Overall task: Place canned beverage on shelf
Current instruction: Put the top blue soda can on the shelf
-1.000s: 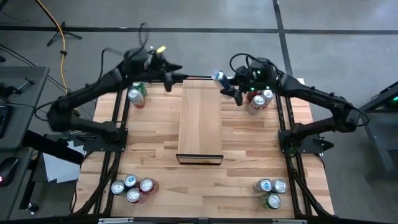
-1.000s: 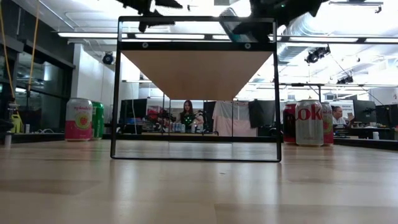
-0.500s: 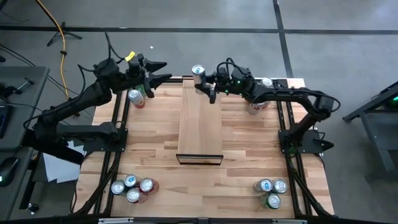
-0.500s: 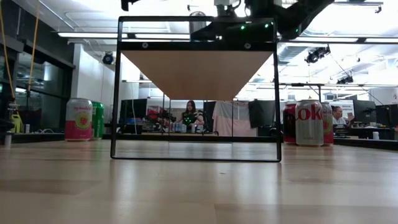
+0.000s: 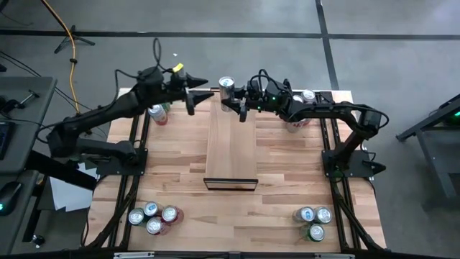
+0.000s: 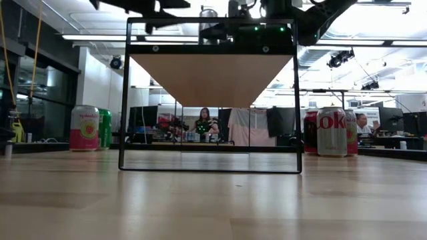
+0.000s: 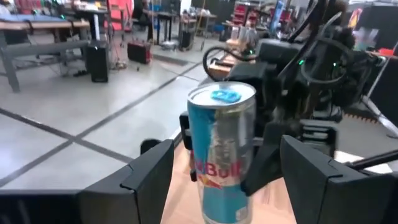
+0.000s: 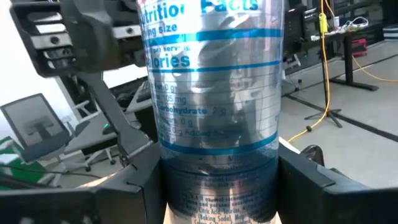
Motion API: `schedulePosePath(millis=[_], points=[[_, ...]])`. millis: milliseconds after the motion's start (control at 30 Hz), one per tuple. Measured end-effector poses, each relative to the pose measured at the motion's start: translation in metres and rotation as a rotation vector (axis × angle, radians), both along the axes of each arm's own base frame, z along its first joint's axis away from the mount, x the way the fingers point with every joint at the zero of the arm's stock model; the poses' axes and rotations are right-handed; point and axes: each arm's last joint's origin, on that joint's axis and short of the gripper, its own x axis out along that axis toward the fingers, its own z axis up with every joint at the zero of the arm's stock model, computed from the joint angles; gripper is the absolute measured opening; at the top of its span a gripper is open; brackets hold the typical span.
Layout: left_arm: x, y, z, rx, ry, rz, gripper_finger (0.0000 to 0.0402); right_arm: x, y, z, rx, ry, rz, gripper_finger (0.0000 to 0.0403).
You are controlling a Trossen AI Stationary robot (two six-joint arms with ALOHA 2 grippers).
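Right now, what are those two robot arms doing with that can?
The right hand is holding a slim blue and silver Red Bull can upright at the far end of the wooden shelf. The left hand is open just beside it, its fingers pointing at the can without touching it. The can looks about to be handed to the left hand. Other cans stand on the table at its corners.

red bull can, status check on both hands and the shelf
Right hand shut on Red Bull can over shelf far end. Left hand open beside it. Shelf top bare.
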Motion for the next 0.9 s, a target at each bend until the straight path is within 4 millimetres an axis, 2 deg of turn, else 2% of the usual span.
schedulePosePath(millis=[300, 633, 767, 900], points=[[0.036, 0.014, -0.015, 0.020, -0.087, -0.108, 0.0230, 0.003, 0.009, 0.000, -0.054, 0.004, 0.024, 0.0212], [0.046, 0.019, -0.022, 0.027, -0.109, -0.129, 0.0225, 0.004, 0.011, 0.000, -0.068, 0.006, 0.032, 0.0217], [0.047, 0.019, -0.023, 0.027, -0.108, -0.132, 0.0199, 0.004, 0.011, 0.000, -0.069, 0.006, 0.039, 0.0223], [0.047, 0.018, -0.022, 0.030, -0.113, -0.137, 0.0150, 0.004, 0.011, 0.001, -0.070, 0.003, 0.050, 0.0229]])
